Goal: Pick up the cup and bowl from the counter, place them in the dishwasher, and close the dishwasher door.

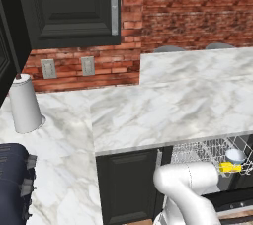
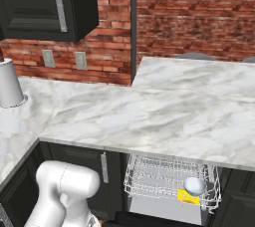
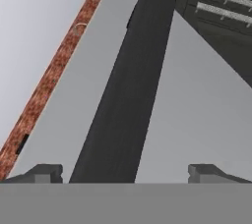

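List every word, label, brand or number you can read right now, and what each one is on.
No readable text shows in any view.
Yellow item in the white wire dishwasher rack, beside the small pale blue-grey bowl: no lettering can be made out.
Two grey wall outlet plates on the red brick wall: plain.
White paper towel roll on the white marble counter: plain.
Black upper cabinet door with its steel handle: no markings.

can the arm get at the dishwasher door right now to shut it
Probably yes. The pincer is open and empty, facing a dark bar with nothing between. The arm is already bent low beside the open dishwasher, whose rack holds the bowl.
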